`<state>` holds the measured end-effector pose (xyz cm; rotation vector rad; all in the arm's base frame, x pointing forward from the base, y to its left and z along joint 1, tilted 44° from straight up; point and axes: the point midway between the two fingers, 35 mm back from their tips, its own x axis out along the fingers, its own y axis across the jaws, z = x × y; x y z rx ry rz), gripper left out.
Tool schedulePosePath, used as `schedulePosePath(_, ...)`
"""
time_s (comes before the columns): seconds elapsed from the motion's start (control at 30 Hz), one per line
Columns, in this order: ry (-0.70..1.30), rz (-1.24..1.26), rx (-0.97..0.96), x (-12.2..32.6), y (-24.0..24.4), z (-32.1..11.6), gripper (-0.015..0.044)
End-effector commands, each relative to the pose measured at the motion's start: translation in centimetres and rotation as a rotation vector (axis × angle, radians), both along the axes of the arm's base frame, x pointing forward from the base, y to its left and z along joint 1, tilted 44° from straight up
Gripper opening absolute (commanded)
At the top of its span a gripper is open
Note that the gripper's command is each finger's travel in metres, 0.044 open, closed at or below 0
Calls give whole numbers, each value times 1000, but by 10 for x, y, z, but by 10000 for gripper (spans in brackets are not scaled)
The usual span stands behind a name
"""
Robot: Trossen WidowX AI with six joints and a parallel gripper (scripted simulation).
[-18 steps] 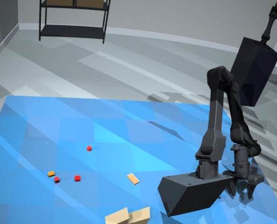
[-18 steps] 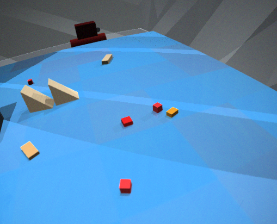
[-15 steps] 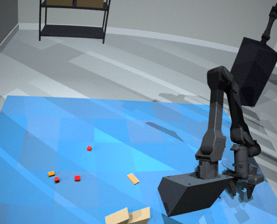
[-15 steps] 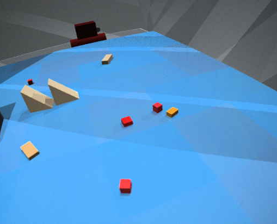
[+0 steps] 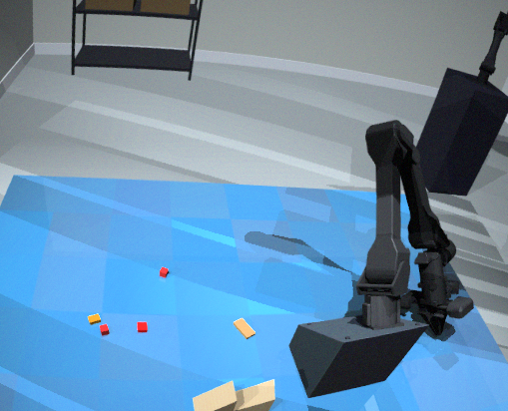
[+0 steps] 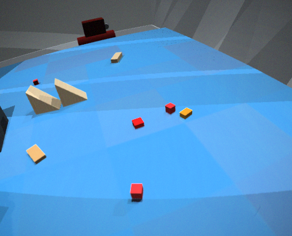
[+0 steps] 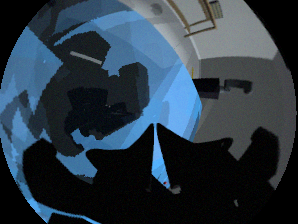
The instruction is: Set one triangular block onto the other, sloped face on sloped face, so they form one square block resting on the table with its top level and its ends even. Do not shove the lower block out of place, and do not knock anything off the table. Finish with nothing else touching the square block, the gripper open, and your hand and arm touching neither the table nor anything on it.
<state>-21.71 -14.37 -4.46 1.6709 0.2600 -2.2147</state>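
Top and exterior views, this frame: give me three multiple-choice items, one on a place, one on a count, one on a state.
1. Where is the gripper?
A. over the triangular blocks
B. beside the arm's base, far from the blocks
C. above the orange block

2. How many red cubes show in the exterior view?
A. two
B. four
C. seven

3. The two triangular blocks are:
A. stacked
B. side by side, unstacked
C. held up

Answers: 1 B, the fingers point down next to the base; 2 B, four show on the table; 3 B, both rest on the table.

Two triangular blocks (image 6: 43, 100) (image 6: 70, 93) side by side on my table (image 6: 218, 120), small cubes (image 6: 137, 122) scattered nearby, gripper (image 5: 436, 321) well apart.
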Motion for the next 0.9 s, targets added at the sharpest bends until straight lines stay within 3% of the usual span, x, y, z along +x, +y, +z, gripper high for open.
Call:
schedulePosePath(0.0,69,11,-73,-9,-31,22,0)
schedulePosePath(0.47,208,41,-433,4,-149,124,0)
schedulePosePath(0.87,179,259,-741,105,-237,219,0)
